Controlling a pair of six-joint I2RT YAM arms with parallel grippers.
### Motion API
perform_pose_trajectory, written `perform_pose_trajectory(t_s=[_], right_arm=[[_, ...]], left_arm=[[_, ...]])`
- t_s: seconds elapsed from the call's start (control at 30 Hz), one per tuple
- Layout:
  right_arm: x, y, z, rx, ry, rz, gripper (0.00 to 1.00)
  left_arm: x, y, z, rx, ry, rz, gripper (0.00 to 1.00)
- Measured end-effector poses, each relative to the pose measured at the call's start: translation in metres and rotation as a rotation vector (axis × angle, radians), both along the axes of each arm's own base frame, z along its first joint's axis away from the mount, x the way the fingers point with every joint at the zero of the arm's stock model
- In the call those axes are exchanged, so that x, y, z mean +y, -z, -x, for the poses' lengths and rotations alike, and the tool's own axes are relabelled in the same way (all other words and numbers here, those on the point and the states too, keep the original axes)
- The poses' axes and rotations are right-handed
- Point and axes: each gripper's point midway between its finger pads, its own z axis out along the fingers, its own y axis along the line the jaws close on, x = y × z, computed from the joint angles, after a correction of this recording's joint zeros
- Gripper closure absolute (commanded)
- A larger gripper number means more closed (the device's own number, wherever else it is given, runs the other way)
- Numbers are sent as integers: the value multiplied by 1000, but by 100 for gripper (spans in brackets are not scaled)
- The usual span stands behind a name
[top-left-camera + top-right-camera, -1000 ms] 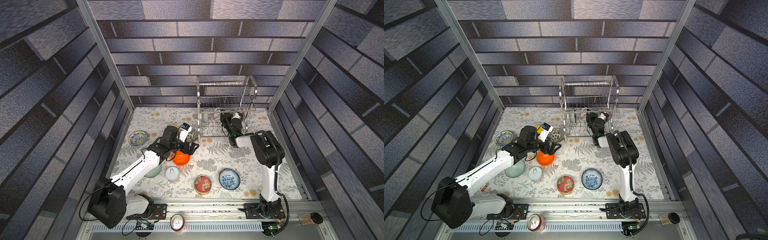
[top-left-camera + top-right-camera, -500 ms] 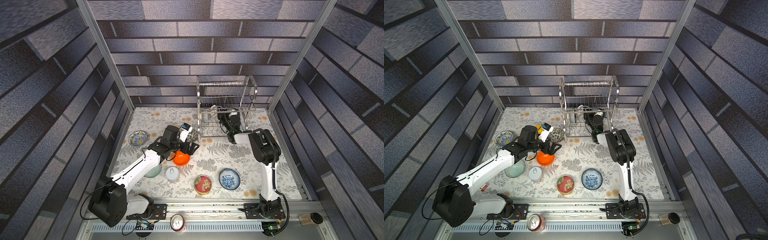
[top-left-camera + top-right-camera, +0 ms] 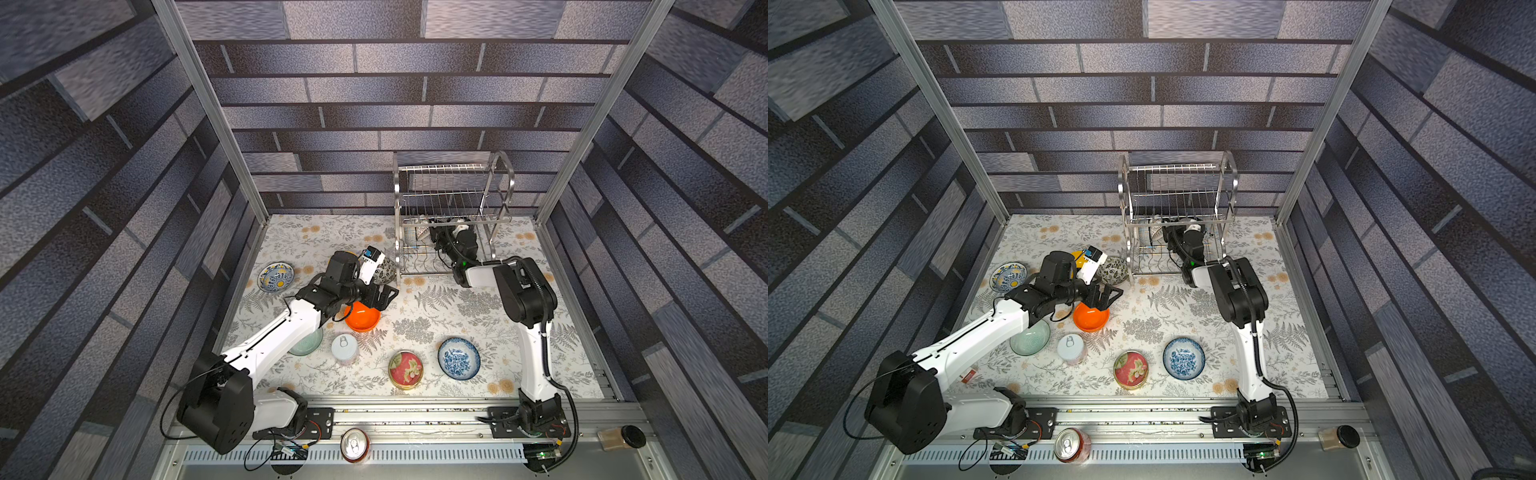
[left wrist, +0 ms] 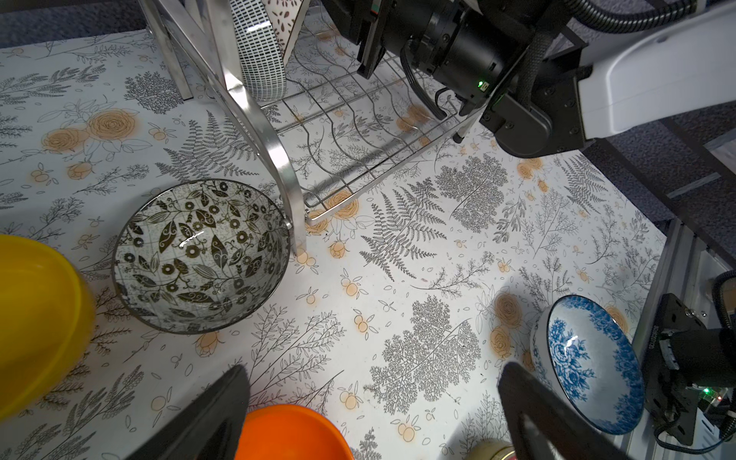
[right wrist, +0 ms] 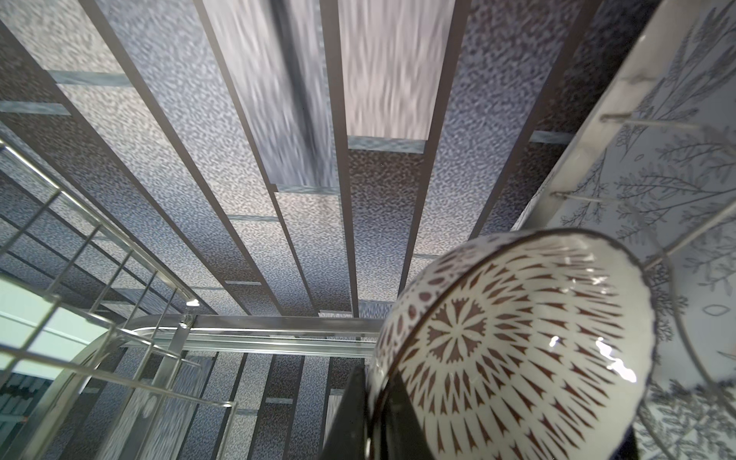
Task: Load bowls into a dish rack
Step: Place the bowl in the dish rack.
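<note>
Right gripper (image 5: 374,418) pushed deeper into dish rack (image 3: 444,168), pinching patterned bowl (image 5: 517,350) rim; left gripper (image 3: 381,296) wide, orange bowl (image 3: 362,319) beneath.

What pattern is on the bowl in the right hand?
The bowl is white with brown petal marks around a flower; clearest in the right wrist view.

Two-tier steel wire dish rack (image 3: 397,216) holds white lattice-patterned bowl (image 4: 261,59) on edge in lower tier, white brown-petal bowl (image 5: 517,358) tilted beside it. Plain orange bowl (image 3: 362,319), dark floral bowl (image 4: 201,255), blue floral bowl (image 3: 458,358) upright outside.
</note>
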Motion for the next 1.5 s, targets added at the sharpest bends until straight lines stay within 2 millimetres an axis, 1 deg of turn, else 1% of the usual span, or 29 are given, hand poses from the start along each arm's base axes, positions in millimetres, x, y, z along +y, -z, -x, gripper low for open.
perform_pose_trajectory(t_s=[0.4,0.77,1.0,1.5], right_arm=[[15,1,-4,-7,-73,3,89],[18,2,-8,-38,-150,3,87],[18,1,-4,-48,-200,9,90],[28,4,12,-78,-321,30,90]], left_arm=[[0,1,1,-2,5,-6,0],[0,1,1,-6,10,-12,0],[0,1,1,-6,11,-13,0],[-1,-1,2,-6,15,-12,0]])
